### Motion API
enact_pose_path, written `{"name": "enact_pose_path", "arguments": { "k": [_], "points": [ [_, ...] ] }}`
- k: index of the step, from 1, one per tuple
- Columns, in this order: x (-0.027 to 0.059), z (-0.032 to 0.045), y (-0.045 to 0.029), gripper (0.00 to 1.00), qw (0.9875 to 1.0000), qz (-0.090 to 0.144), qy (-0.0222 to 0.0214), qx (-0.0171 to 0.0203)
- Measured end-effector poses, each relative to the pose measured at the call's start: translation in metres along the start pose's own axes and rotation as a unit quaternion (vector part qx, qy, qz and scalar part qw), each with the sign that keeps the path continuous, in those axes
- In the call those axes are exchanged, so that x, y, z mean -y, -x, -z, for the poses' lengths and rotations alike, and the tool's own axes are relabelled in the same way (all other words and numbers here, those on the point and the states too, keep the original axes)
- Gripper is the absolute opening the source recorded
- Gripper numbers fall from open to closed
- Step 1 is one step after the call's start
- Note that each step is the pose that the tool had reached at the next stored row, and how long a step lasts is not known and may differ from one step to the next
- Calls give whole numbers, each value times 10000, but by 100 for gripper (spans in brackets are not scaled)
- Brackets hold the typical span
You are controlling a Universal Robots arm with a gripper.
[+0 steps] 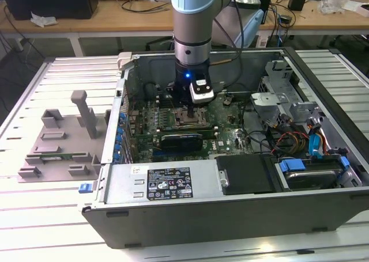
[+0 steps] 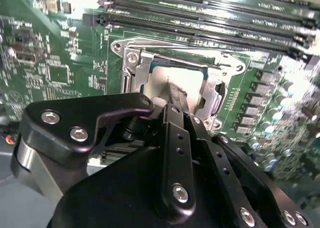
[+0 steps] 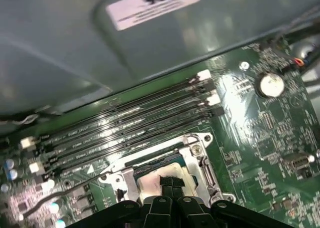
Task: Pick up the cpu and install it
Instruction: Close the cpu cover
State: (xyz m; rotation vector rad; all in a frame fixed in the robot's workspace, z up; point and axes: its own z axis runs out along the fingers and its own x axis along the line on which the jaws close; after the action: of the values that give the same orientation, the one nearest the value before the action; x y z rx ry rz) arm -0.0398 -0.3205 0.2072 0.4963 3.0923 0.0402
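One black gripper (image 1: 188, 113), centre of the exterior view, fingers closed and empty, is touching the silvery-grey square cpu (image 2: 195, 80); we are judging it light, fragile, edge-held.

The end effector (image 2: 175, 95) is matt black, the cpu (image 2: 195, 80) smooth silvery metal, the socket frame (image 2: 132, 62) shiny metal.

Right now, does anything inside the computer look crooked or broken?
Nothing stands out. The cpu seems to lie flat and square inside the metal socket frame, with the claw right over it. The green board around it looks undamaged, though the claw hides part of the cpu.
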Motion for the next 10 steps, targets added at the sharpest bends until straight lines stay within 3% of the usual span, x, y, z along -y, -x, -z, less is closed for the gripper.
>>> {"name": "enact_pose_path", "arguments": {
  "k": [3, 6, 10],
  "points": [
    [0, -4, 0, 11, 9995, 302, -1, -7],
    [0, -8, 0, 11, 9963, 855, -9, -18],
    [0, -12, 0, 11, 9923, 1239, -10, -27]
  ]
}}
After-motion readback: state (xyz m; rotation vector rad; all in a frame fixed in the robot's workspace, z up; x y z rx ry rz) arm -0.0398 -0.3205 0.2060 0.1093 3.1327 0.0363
